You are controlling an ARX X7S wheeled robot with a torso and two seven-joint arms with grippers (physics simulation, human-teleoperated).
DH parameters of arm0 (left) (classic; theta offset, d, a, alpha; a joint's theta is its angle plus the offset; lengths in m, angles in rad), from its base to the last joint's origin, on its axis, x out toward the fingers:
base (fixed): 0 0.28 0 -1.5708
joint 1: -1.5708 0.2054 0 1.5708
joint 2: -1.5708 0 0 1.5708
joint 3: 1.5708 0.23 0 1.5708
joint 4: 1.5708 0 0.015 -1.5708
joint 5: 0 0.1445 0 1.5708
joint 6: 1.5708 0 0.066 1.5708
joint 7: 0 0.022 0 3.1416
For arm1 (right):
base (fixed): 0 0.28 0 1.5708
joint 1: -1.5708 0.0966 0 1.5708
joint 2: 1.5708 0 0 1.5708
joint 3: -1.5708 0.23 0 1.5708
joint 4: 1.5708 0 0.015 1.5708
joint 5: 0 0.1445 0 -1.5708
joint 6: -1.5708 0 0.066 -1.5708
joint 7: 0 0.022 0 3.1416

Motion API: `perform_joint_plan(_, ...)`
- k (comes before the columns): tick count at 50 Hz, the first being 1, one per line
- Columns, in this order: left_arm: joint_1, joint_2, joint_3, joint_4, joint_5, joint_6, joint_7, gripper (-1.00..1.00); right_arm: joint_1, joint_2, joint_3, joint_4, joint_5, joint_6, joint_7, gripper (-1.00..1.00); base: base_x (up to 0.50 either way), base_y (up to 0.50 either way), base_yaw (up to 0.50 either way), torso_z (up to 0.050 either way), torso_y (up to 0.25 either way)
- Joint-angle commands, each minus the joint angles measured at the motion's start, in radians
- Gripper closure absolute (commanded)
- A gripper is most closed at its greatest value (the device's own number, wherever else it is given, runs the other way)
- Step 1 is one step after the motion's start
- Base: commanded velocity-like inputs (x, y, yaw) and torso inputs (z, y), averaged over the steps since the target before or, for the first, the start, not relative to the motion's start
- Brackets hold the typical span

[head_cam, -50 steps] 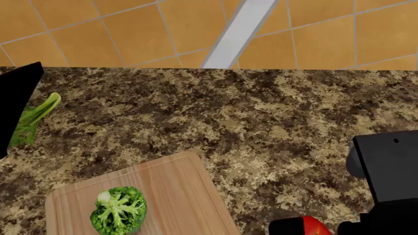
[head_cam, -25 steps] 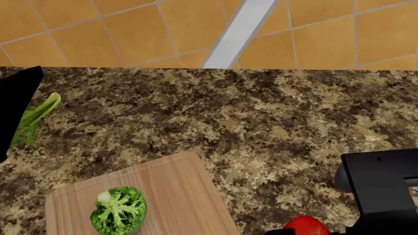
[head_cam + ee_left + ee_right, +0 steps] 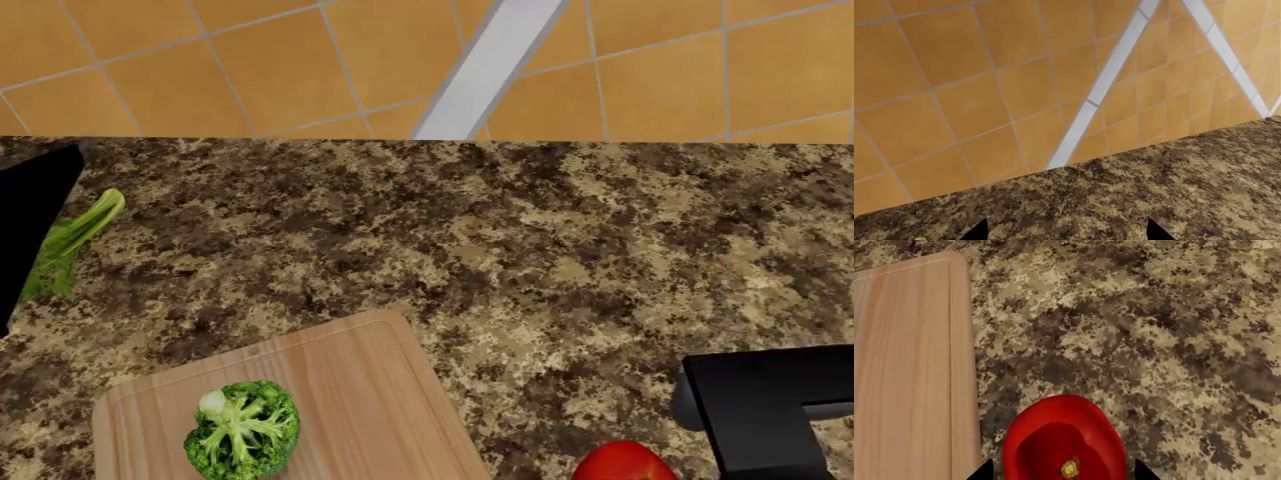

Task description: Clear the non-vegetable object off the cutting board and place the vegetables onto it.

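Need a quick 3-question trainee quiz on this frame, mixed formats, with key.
1. True or false: the broccoli lies on the cutting board.
2. Which item lies on the counter at far left in the head view? A) celery stalk B) knife C) bowl
3. Fill in: the red tomato sits on the ____, beside the board.

Key: 1 true; 2 A; 3 countertop.

A simulated kitchen: a speckled brown granite surface [image 3: 561, 240] runs against an orange tiled wall [image 3: 267, 60], with a wooden cutting board [image 3: 360, 390], broccoli [image 3: 242, 430], a tomato [image 3: 623, 463] and celery [image 3: 67, 243] on it.
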Motion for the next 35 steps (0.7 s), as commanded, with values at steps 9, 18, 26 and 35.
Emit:
perform_joint_plan(9, 0.009, 0.009, -0.038, 0.002, 0.006, -0.004, 0.036, -1.0, 0.006, -0.011, 0.026, -0.019, -0.021, 0.018, -0.023, 1.0, 0.0, 0.0, 0.0, 0.0, 0.0)
perform_joint_plan(18, 0.01, 0.005, -0.042, 0.01, -0.004, -0.002, 0.033, -1.0, 0.205, -0.072, -0.012, 0.016, 0.093, 0.124, 0.108, 1.0, 0.0, 0.0, 0.0, 0.0, 0.0)
perform_joint_plan(26, 0.014, -0.001, -0.047, 0.012, -0.006, 0.001, 0.036, -1.0, 0.362, -0.138, -0.059, 0.03, 0.194, 0.178, 0.218, 1.0, 0.0, 0.0, 0.0, 0.0, 0.0)
perform_joint_plan(35, 0.018, -0.008, -0.052, 0.013, -0.007, 0.004, 0.042, -1.0, 0.42, -0.213, -0.097, 0.01, 0.253, 0.166, 0.265, 1.0, 0.0, 0.0, 0.0, 0.0, 0.0)
